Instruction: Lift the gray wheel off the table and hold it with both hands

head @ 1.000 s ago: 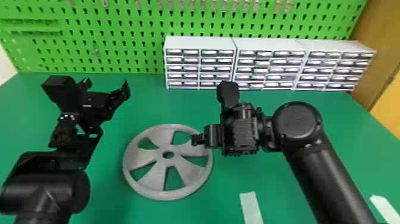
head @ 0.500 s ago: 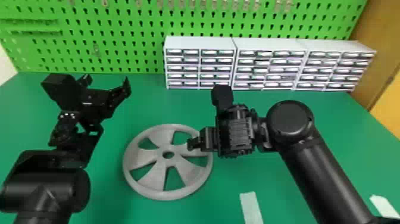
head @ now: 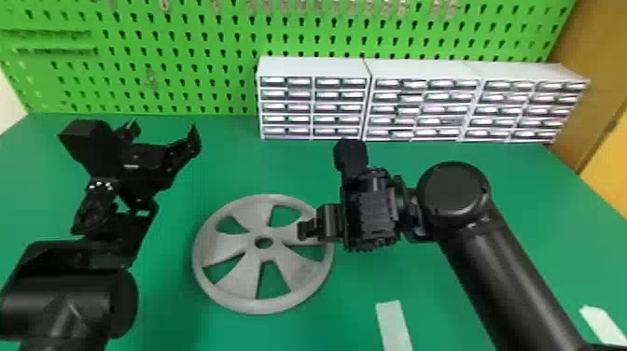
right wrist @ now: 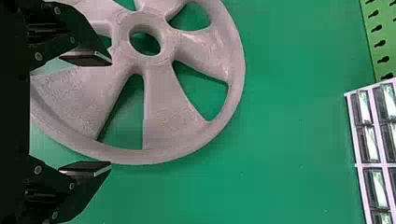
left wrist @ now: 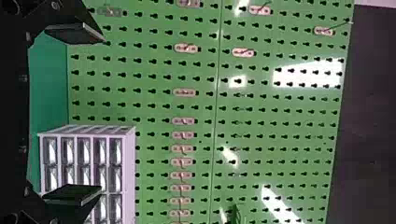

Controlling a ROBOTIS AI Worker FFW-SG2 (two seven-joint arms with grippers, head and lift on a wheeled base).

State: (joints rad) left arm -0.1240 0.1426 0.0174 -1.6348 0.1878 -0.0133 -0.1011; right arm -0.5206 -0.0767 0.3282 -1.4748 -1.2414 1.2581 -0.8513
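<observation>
Pincer [head: 163, 133] on the left arm, black, flat-fingered, is seen wide open, empty. Gray, round, plastic-looking wheel [head: 228, 245] is laid flat on the green table [head: 359, 280] — likely light, stiff, best taken by opposite rims. Above its right side, the black right pincer [right wrist: 111, 114] is parted — nothing gripped.

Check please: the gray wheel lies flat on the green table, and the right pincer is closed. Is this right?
Not closed: the right wrist view shows the right pincer open. The gray wheel does lie flat on the green table.
</observation>
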